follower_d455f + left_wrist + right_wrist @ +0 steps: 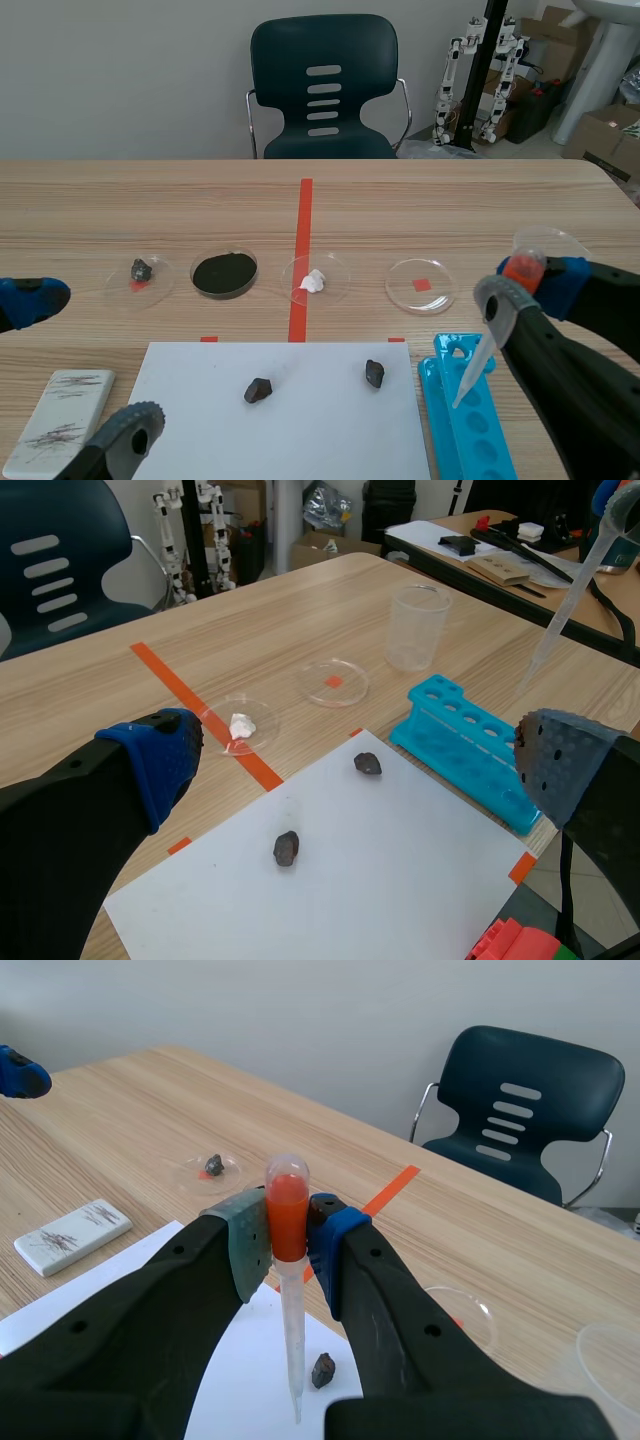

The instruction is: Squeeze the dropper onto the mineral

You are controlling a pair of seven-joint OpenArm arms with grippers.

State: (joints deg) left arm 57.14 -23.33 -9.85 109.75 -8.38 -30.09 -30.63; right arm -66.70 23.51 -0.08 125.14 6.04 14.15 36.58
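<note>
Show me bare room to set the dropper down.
Free: the far table beyond the row of dishes, and the white sheet on the robot's side of its two minerals. Crowded: the dish row and around the blue rack.

1. Wooden table [450, 200].
2. White paper sheet [310, 430] at its six o'clock.
3. Blue tube rack [487, 438] at the sheet's three o'clock, scratched white tile [60, 408] at nine.
4. Row of petri dishes [405, 292] at twelve, clear beaker [418, 628] at two.

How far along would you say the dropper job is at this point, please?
Done: the dropper is picked up, its bulb showing orange-red liquid. In hand: the right gripper is shut on it, tip hanging over the blue rack. Left: carrying it above a mineral on the white paper and squeezing.
</note>
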